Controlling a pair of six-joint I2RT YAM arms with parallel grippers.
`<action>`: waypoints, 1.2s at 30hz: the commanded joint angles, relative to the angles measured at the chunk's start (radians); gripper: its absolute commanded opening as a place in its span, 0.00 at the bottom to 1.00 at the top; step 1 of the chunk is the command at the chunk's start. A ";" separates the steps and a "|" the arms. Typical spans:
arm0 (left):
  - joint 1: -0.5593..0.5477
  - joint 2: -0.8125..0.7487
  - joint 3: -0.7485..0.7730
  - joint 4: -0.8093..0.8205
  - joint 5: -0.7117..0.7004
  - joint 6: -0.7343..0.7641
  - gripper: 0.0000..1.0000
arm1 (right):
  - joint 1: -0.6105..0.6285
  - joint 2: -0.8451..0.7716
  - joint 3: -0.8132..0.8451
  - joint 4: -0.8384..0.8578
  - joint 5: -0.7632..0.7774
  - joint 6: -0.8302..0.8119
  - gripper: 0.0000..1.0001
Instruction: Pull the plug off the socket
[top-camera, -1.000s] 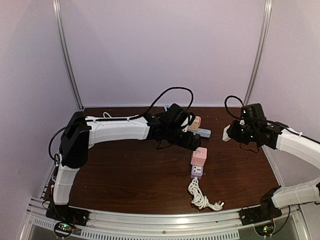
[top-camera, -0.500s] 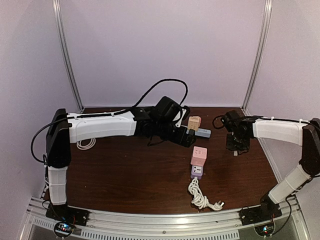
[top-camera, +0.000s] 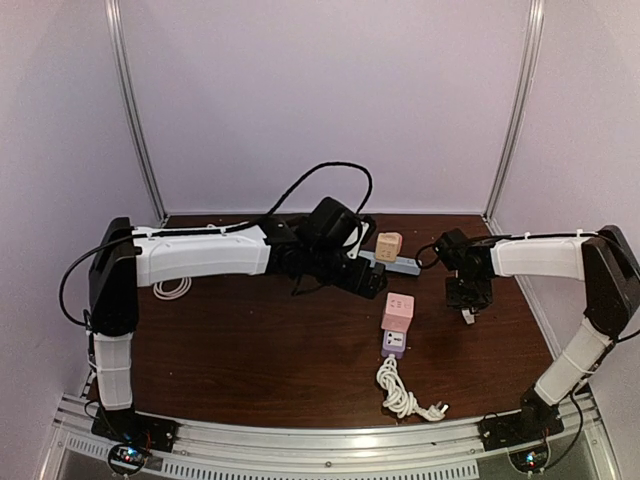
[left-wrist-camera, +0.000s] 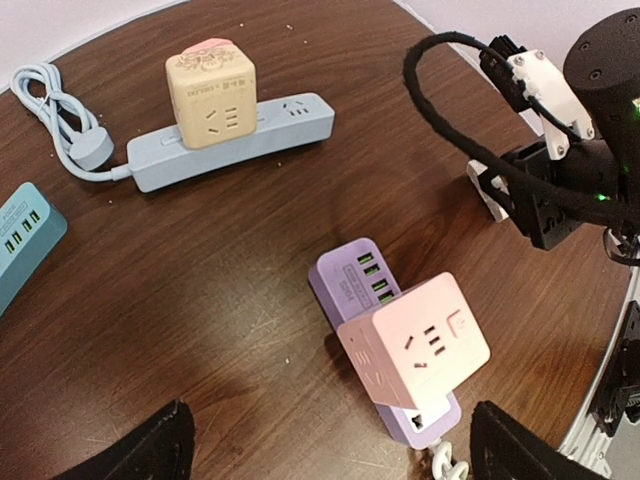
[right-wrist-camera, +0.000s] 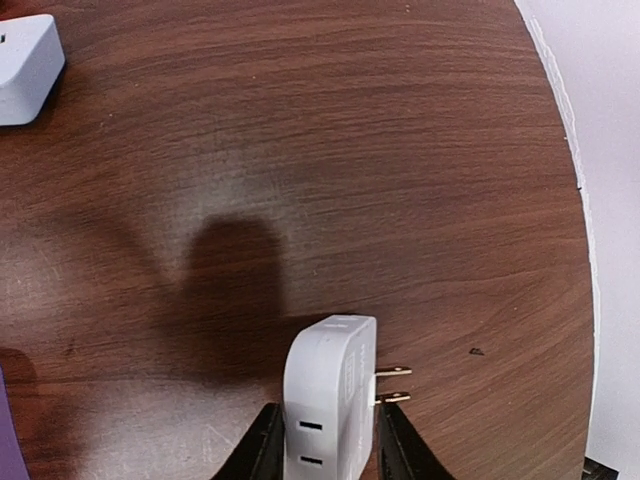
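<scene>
A white plug (right-wrist-camera: 325, 400) with two brass prongs stands on edge on the wood table, right of the power strips. My right gripper (right-wrist-camera: 325, 450) straddles it: the left finger lies against its side and a thin gap shows at the right finger. From above, the plug (top-camera: 468, 316) peeks out under that gripper (top-camera: 466, 303). My left gripper (left-wrist-camera: 335, 450) hangs wide open over a pink cube socket (left-wrist-camera: 420, 345) that is plugged into a purple strip (left-wrist-camera: 355, 280). It holds nothing.
A beige cube (top-camera: 388, 245) sits on a pale blue strip (top-camera: 405, 265) behind the pink cube (top-camera: 398, 310). A coiled white cord (top-camera: 400, 395) trails from the purple strip (top-camera: 393, 343). A teal strip (left-wrist-camera: 20, 235) lies at the left. The table's right edge (right-wrist-camera: 585, 250) is close to the plug.
The right arm swung inward and came down to the table with the white plug, and its jaws have widened a little. The left arm drew back slightly to the left and up and stays open.
</scene>
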 joint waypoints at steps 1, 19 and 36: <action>-0.003 -0.031 -0.015 0.024 -0.011 -0.008 0.98 | 0.000 0.008 -0.021 0.052 -0.045 -0.006 0.36; -0.063 0.095 0.133 -0.053 -0.100 -0.049 0.98 | -0.001 -0.192 -0.104 0.251 -0.323 0.076 0.61; -0.082 0.089 0.111 -0.082 -0.194 -0.081 0.98 | 0.058 -0.242 -0.257 0.478 -0.547 0.227 0.56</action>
